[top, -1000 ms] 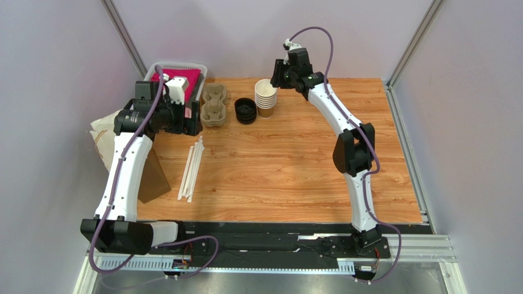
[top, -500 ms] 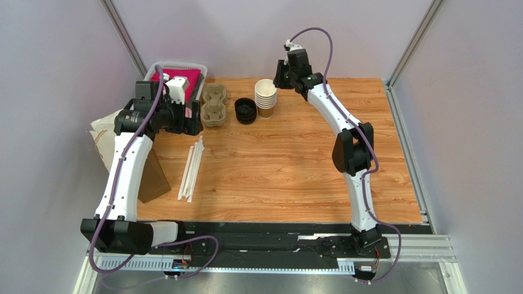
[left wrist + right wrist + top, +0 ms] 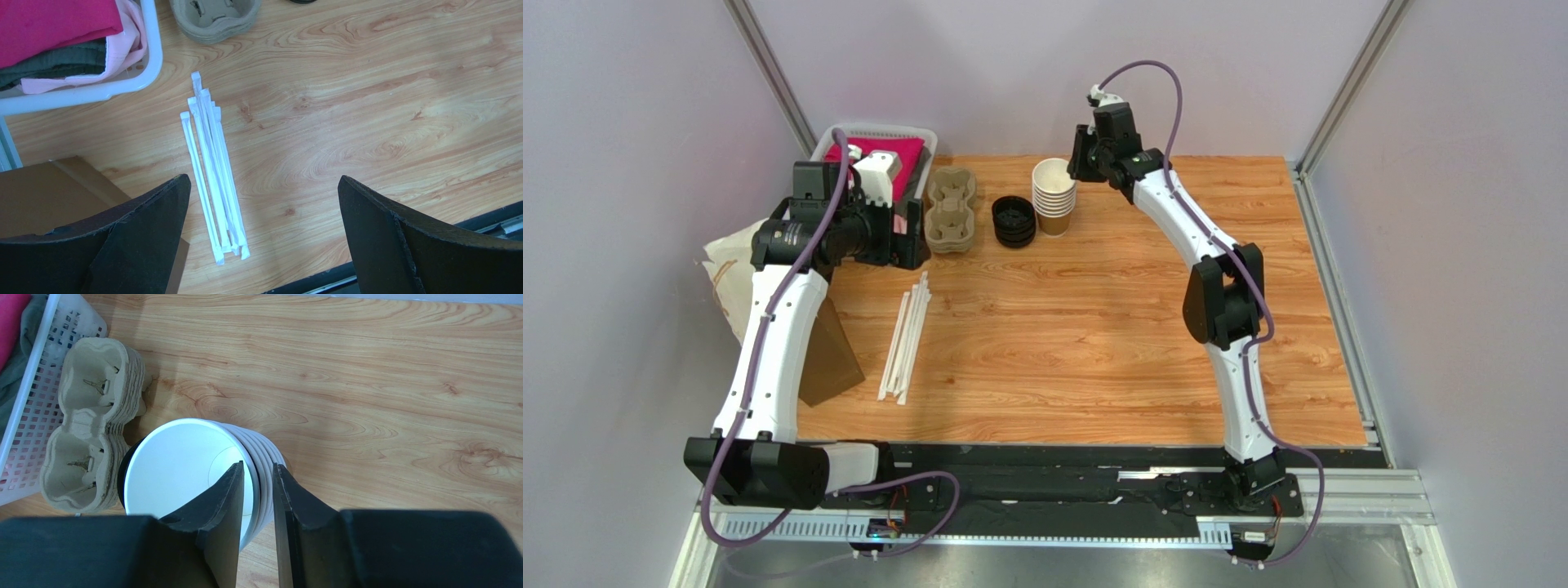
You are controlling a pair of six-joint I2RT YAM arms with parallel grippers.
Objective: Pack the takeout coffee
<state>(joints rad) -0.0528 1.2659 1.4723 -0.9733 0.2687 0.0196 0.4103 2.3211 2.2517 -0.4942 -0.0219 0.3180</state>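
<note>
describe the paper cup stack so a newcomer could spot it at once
On the wooden table, look along the far edge, right of the white basket. The paper cup stack stands just right of the black lids. It alone is tall and white-rimmed, with the right gripper closing on its top rim.

One each: cup stack (image 3: 1054,194), lid pile (image 3: 1014,222), carrier stack (image 3: 951,211), basket (image 3: 92,95), straw bundle (image 3: 906,336), paper bag (image 3: 827,355).

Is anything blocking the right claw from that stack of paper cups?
Nothing visible does. The right claw is closing on the rim of the top cup in the stack of paper cups, one finger inside, one outside.
</note>
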